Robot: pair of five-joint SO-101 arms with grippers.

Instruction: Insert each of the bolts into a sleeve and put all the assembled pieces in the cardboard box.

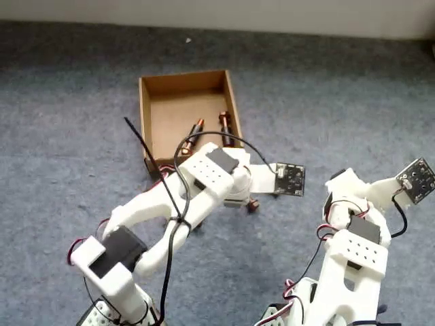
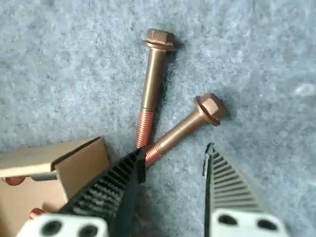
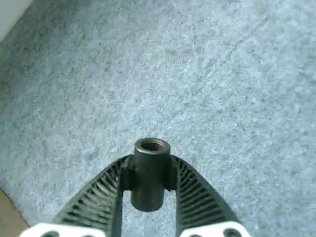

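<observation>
The cardboard box (image 1: 151, 102) sat open on the grey carpet (image 1: 61, 136). Inside it, toward the wall nearest the arms, lay a slanted piece (image 1: 193, 133) and a straight piece (image 1: 225, 125). Both had a copper far end with a dark sleeve nearer the arms, and the slanted one's copper near end showed beside the left arm (image 1: 204, 180). That arm hid the box's near right corner in the high view.

Just outside that corner, the first bolt (image 2: 153, 84) and the second bolt (image 2: 183, 129) lay bare on the carpet. Their threaded tips nearly met beside the box and their flanged heads fanned away from it. The left gripper (image 2: 174, 148) hung over them with its claw spread apart and empty. One finger (image 2: 118, 187) overlapped the threaded tips, so contact could not be judged. From above, only a copper speck (image 1: 253, 204) peeked out under the arm.

Well away from the box, the right gripper (image 3: 149, 165) was clamped on a dark sleeve (image 3: 149, 185), bore end up. The sleeve's lower end showed between the fingers.
</observation>
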